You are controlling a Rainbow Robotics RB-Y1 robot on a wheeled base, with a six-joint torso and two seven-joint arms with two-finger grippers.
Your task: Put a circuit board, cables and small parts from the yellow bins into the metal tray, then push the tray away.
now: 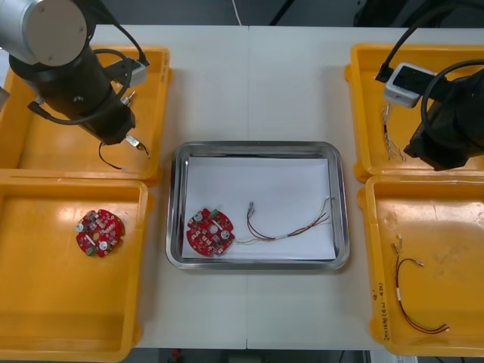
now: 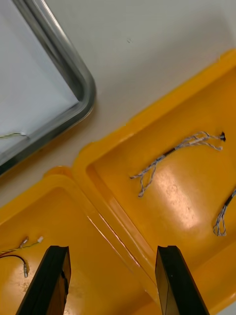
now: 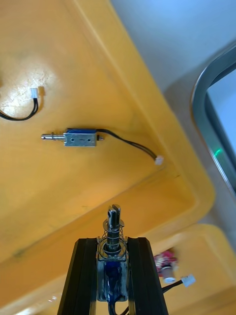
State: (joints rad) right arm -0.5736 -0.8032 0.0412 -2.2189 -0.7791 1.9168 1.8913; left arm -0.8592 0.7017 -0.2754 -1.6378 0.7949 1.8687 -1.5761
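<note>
Left wrist view: small metal part (image 3: 113, 231), body shadowed

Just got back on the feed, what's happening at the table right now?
The left tool is shut on a small metal part with a black lead, held above the far left yellow bin, where a second metal part lies. The right tool hangs open over the rim where the two right bins meet, near twisted blue and white cables. The metal tray holds one circuit board and a red and yellow cable; no small part is in it yet.
</note>
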